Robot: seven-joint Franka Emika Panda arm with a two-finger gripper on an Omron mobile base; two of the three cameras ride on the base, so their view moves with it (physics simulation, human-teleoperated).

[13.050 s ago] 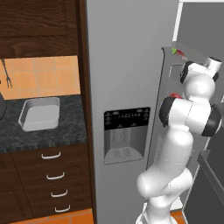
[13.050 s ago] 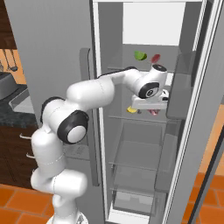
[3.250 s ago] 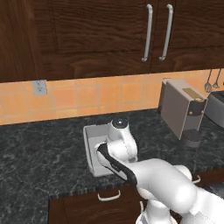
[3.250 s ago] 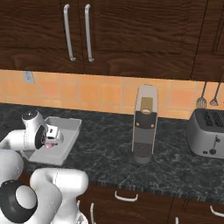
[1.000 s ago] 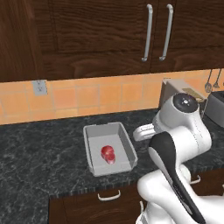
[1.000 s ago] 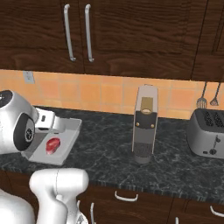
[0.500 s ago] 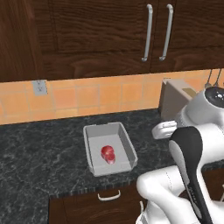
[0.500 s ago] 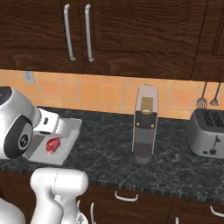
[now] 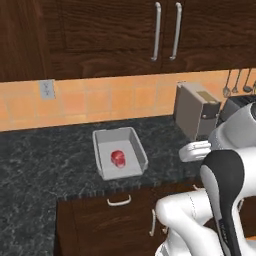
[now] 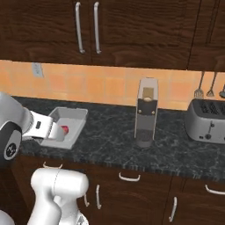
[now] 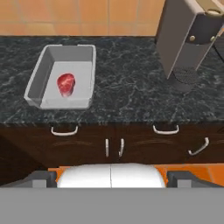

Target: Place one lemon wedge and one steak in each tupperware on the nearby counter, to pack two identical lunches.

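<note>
One light-grey tupperware [image 9: 134, 148] [image 10: 75, 115] [image 11: 43, 65] stands on the black speckled counter [image 9: 50, 165] [image 10: 114, 140] [image 11: 127, 87]. A red steak [image 9: 118, 158] [image 10: 64, 129] [image 11: 66, 84] lies alone in the tray's middle. My gripper [image 11: 112, 178] is drawn well back from the counter's front edge, open, with its dark fingertips [image 11: 41, 177] far apart and nothing between them. In the right base view my white forearm crosses the tray's near left corner. The lemon wedges are out of view.
A tall grey coffee machine [image 9: 192, 115] [image 10: 146, 112] [image 11: 192, 39] stands right of the tray. A toaster [image 10: 208, 121] sits further right, with utensils [image 10: 200, 88] hanging above it. Dark drawers with silver handles [image 11: 64, 130] run under the counter.
The arm has swung right and back from the tray within the last second. The steak, set down about three seconds ago, stays in the tray. Long before that the hand was at the fridge.
</note>
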